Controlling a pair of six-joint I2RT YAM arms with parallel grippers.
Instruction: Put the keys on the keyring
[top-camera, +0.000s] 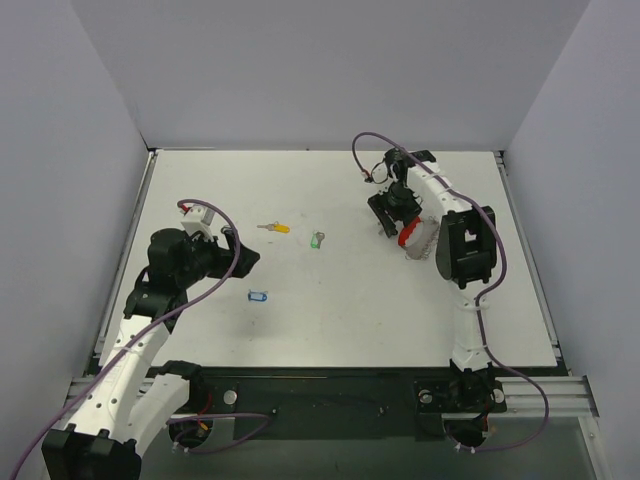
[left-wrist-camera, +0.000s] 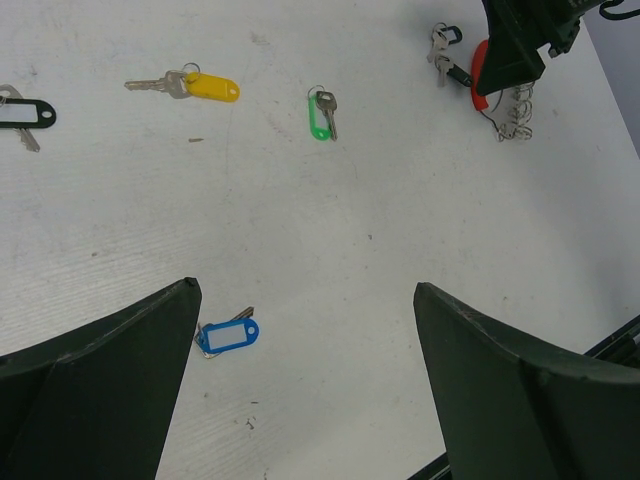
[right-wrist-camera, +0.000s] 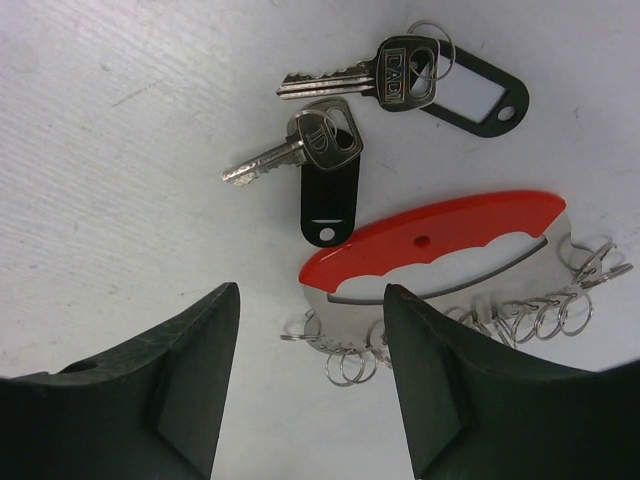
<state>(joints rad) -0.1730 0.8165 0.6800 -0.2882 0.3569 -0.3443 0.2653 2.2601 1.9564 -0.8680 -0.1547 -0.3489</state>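
The keyring, a curved red band (right-wrist-camera: 440, 245) on a silver plate with a chain of small rings (right-wrist-camera: 350, 355), lies on the white table at the right (top-camera: 408, 236). My right gripper (right-wrist-camera: 312, 300) is open and empty, low over the keyring's left end, its fingers straddling the rings. It also shows in the top view (top-camera: 390, 215). Two black-tagged keys (right-wrist-camera: 330, 185) (right-wrist-camera: 470, 95) lie just beyond the band. My left gripper (left-wrist-camera: 305, 290) is open and empty above bare table. The blue-tagged key (left-wrist-camera: 228, 334) lies by its left finger. The yellow-tagged key (left-wrist-camera: 205, 87) and green-tagged key (left-wrist-camera: 320, 113) lie farther off.
Another black-tagged key (left-wrist-camera: 25, 113) lies at the far left of the left wrist view, hidden under my left arm in the top view. Grey walls enclose the table (top-camera: 330, 330) on three sides. The arm bases stand at the near edge.
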